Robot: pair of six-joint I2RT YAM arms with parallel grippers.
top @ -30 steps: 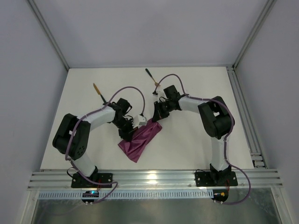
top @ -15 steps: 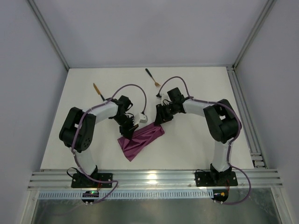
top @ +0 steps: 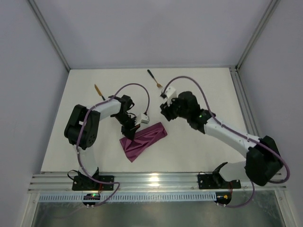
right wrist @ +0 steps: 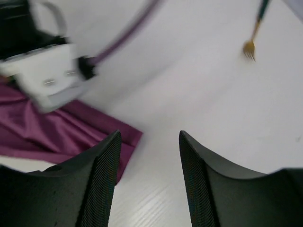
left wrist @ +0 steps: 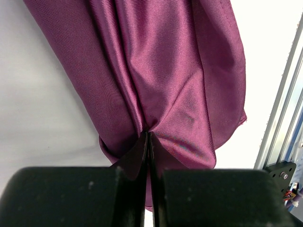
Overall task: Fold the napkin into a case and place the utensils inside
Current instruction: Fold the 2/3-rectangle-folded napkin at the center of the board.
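Napkin (top: pixel 144 139) cloth of a plain magenta-purple is seen near the middle of the white table (top: pixel 203 85), just ahead of the two arm bases. It is gathered into a long, uneven band that lies on a slant, from a broader end at the near left to a narrower end at the far right. A soft sheen is shown on its surface.

At the far left, the knife (top: pixel 99 92) is seen on the table, gold blade and black handle, well apart from the cloth. Next comes the left gripper (top: pixel 133 135), set on the left part of the band. In the left wrist view its jaws (left wrist: pixel 147 137) are pressed tight together with a fold of the napkin (left wrist: pixel 165 71) pinched between them. Long creases are seen fanning away from the pinch, and a stitched hem is visible along the right edge.

Further right and toward the back, the fork (top: pixel 154 79) is seen lying alone on the table. The right gripper (top: pixel 164 114) is held just beyond the narrow end of the band, apart from it. In the right wrist view its jaws (right wrist: pixel 149 137) are spread and nothing is held between them. A corner of the napkin (right wrist: pixel 47 135) is seen at the left there, and the fork (right wrist: pixel 253 35) at the upper right.
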